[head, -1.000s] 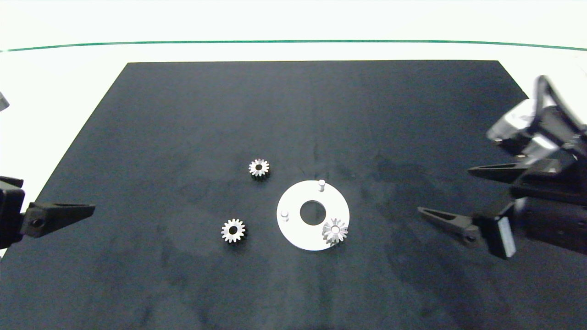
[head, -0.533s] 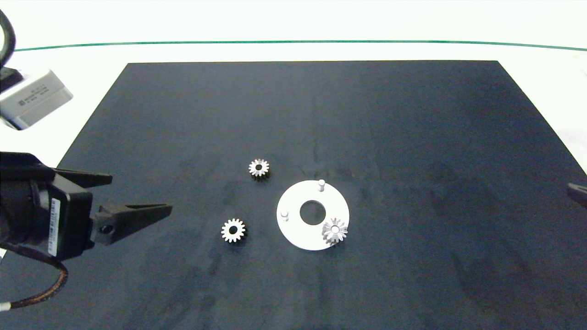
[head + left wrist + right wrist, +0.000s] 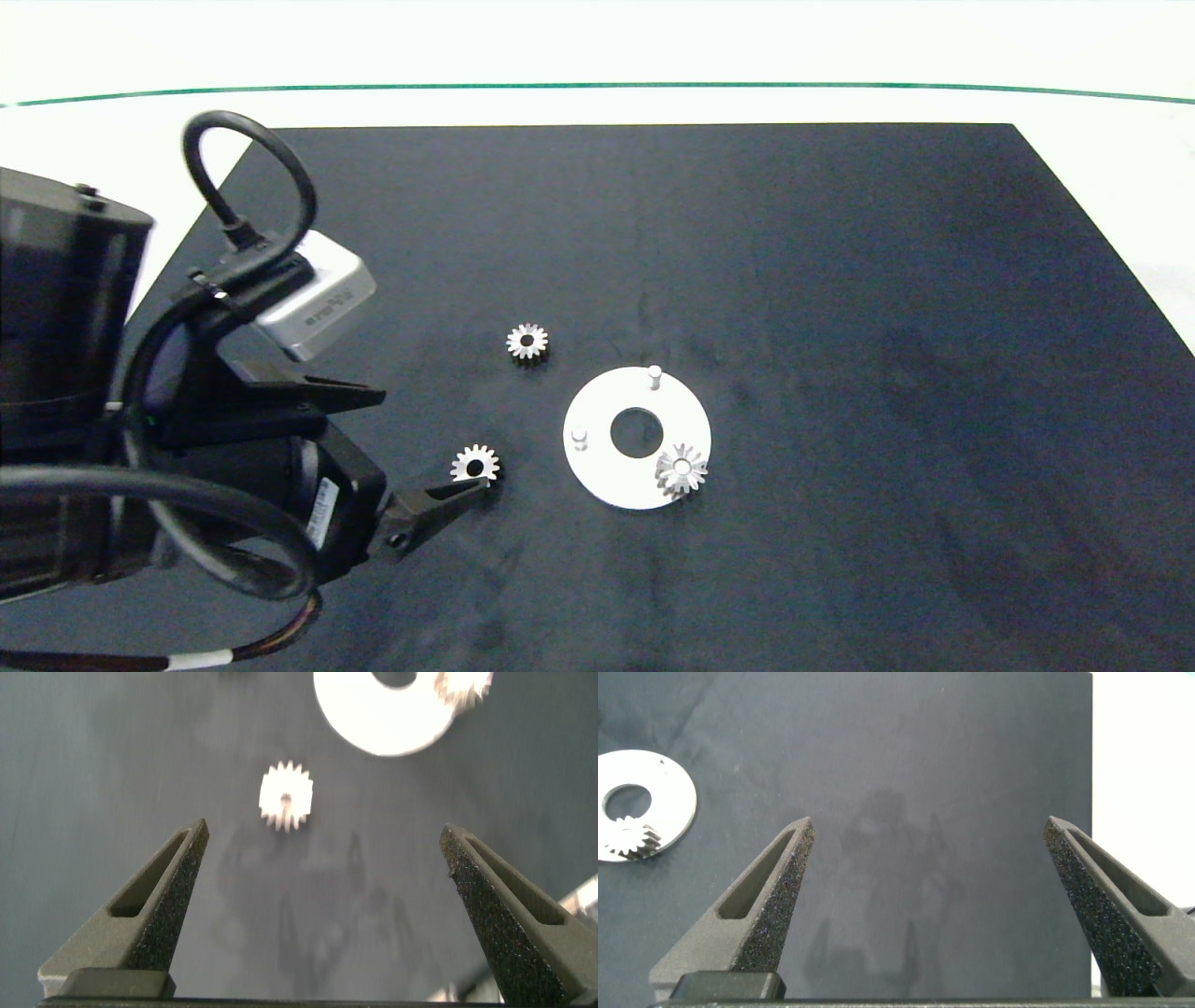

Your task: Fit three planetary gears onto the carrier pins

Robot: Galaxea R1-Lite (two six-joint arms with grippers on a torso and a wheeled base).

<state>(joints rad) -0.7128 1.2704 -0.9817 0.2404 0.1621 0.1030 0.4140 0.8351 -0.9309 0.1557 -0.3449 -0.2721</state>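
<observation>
Black mat (image 3: 840, 280) (white table (image 3: 597, 47), green line (image 3: 597, 86))

My left arm (image 3: 65, 392) is glossy black, looped with thick black cables, one braided brown with a white band. A silver-grey box-shaped camera (image 3: 317, 297) sits on my wrist. My tapered grey fingers (image 3: 154, 910) carry rough, black-speckled pads.
</observation>
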